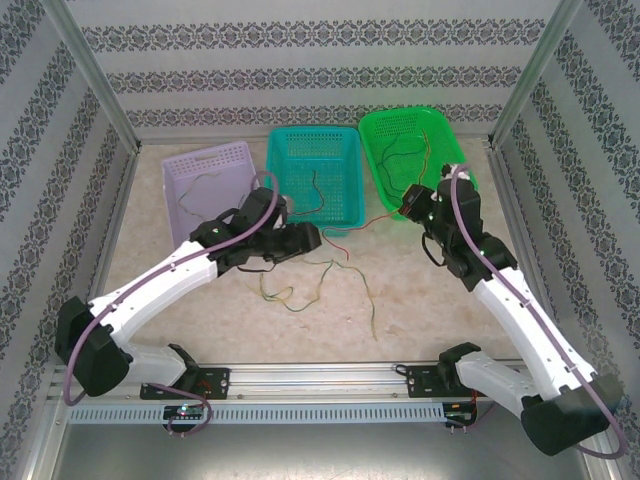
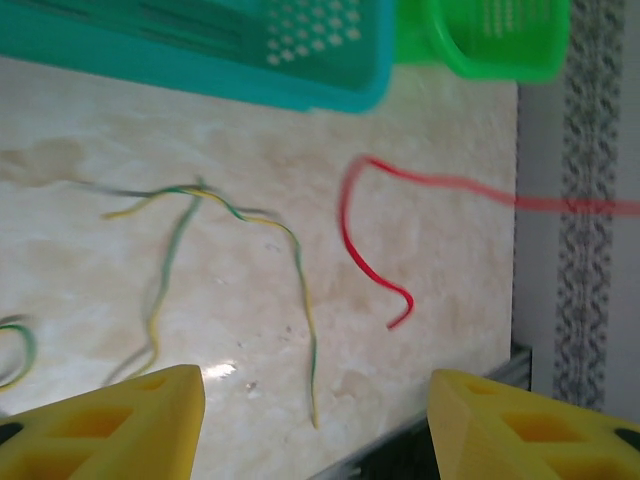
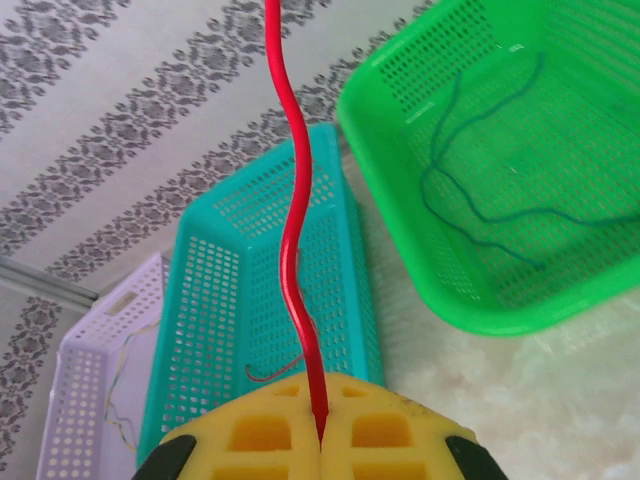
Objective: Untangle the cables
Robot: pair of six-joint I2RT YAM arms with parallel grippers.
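Note:
My right gripper (image 3: 320, 432) is shut on one end of a red cable (image 3: 294, 220), which rises from the pads in front of the teal basket. The same red cable (image 2: 358, 228) curls over the table ahead of my left gripper (image 2: 315, 430), whose yellow fingers (image 2: 110, 425) stand apart with nothing between them. Green-and-yellow cables (image 2: 240, 212) lie loose on the marbled table, one strand ending just ahead of the left jaws. From above, these strands (image 1: 292, 292) sprawl below my left gripper (image 1: 303, 240). My right gripper (image 1: 413, 206) hovers beside the green basket.
Three baskets line the back: purple (image 1: 225, 160), teal (image 1: 340, 150), green (image 1: 410, 125). Each holds a thin wire, a dark one (image 3: 470, 200) in the green basket. Patterned walls and a metal frame enclose the table. A rail runs along the near edge (image 1: 320, 378).

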